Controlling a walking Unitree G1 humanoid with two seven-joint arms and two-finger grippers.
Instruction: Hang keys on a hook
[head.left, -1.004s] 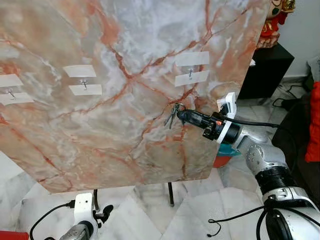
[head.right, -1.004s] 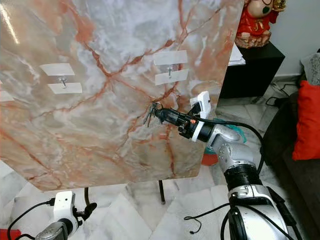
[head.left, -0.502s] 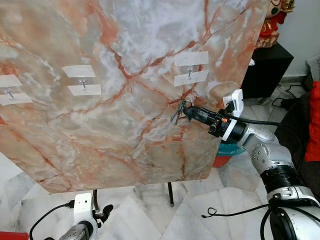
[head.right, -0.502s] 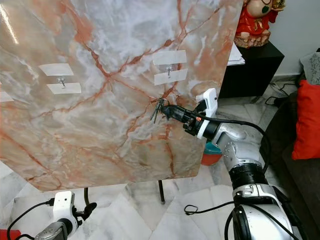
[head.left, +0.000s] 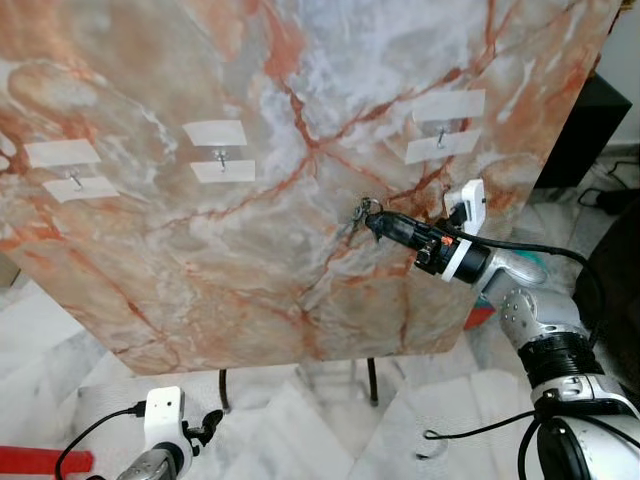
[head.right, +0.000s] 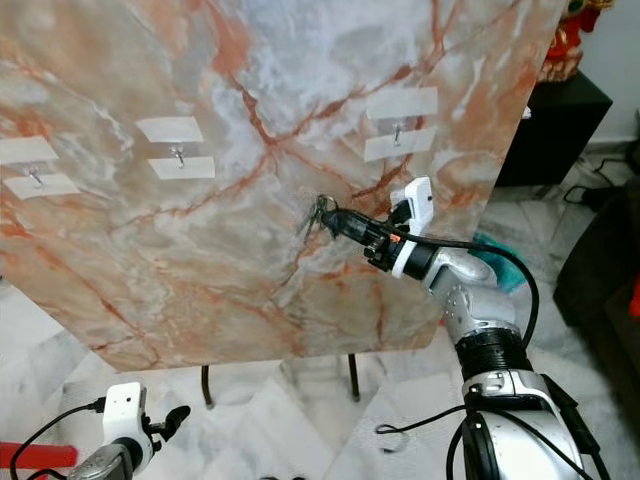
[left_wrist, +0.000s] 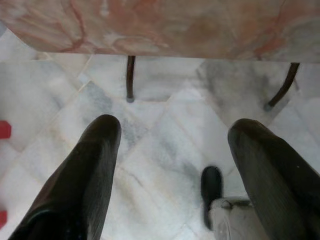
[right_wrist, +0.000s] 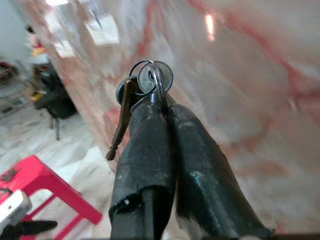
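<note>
Marble-patterned board (head.left: 300, 150), veined in orange and grey, is propped on thin dark legs over a pale tiled floor (left_wrist: 165, 135), and three small metal hooks are fixed to it between strips of white tape. The keys (right_wrist: 145, 87) are pinched between the closed fingers of the right gripper (head.left: 375, 222), which is held up close against the board, below and to the left of the right-hand hook (head.left: 440, 133). A key blade hangs loose from the ring beside the fingertips (the ring itself stands just proud of them). The carrying step appears to be in hand, with the hanging not yet done. The next move is judged to call for the ring to be raised and brought over the hook's tip, then lowered onto it before the grip is released. The left gripper (left_wrist: 172, 165) hangs idle near the floor, its fingers spread apart.
</note>
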